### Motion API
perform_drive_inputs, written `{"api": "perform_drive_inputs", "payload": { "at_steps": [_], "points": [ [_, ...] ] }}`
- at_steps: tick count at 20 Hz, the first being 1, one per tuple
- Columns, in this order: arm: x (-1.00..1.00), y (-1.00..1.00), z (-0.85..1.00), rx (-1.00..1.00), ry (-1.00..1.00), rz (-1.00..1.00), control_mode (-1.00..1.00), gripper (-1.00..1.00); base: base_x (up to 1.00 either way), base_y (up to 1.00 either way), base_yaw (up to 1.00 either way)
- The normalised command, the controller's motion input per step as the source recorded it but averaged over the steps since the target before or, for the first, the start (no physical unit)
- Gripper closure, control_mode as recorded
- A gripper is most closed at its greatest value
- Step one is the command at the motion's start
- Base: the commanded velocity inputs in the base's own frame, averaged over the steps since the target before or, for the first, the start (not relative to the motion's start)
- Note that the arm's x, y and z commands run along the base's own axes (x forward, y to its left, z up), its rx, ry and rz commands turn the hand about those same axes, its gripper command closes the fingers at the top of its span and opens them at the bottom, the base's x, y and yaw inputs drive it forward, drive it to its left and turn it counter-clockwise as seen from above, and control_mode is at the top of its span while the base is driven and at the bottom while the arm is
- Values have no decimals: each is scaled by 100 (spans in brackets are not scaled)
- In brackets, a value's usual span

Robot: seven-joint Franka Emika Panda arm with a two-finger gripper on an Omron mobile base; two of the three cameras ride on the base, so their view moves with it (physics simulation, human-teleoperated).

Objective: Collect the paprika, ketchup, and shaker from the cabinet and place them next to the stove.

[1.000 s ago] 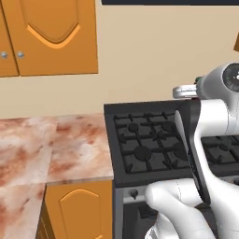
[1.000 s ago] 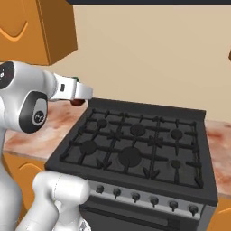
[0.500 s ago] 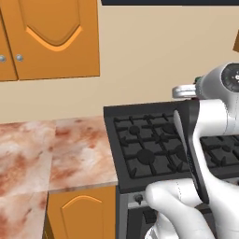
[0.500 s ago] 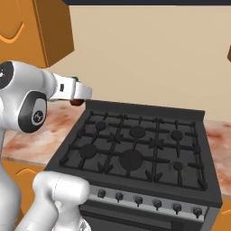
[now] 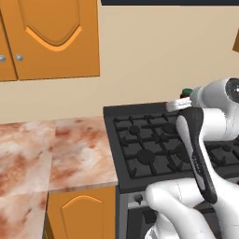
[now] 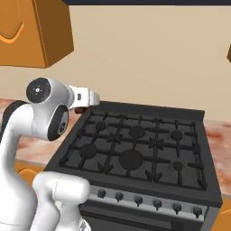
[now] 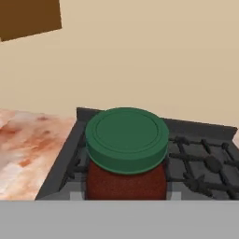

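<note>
The paprika (image 7: 126,140), a squat dark red-brown jar with a green lid, sits close before the hand camera, held between the jaws. My gripper (image 5: 185,99) is shut on it and holds it over the back left corner of the stove (image 5: 140,149). The green lid (image 5: 186,92) peeks out beside the hand, and the dark jar (image 6: 80,109) shows under the white hand in the right base view. The black stove (image 6: 135,153) has cast-iron grates and a row of front knobs. The orange cabinet (image 5: 51,37) hangs up left, its doors shut. The ketchup and shaker are out of view.
A marbled reddish counter (image 5: 56,149) runs left of the stove, with an orange base cabinet door (image 5: 79,214) below it. More counter (image 6: 221,135) lies right of the stove. A beige wall stands behind. My own white arm fills the lower right of the left base view.
The whole picture has shifted slightly, so the base has moved a little. The hand keeps the jar in the same grip over the stove's back left corner.
</note>
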Motion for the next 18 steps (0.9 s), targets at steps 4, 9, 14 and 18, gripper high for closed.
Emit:
{"api": "perform_drive_inputs", "payload": {
  "at_steps": [4,9,14,18],
  "points": [
    [29,8,-81,0,-7,62,-100,100,0,0,0],
    [29,30,-68,-1,-5,55,-100,100,0,0,0],
    [32,53,-50,-4,-1,44,-100,100,0,0,0],
    [37,64,-33,-3,0,38,-100,100,0,0,0]
  ]
}}
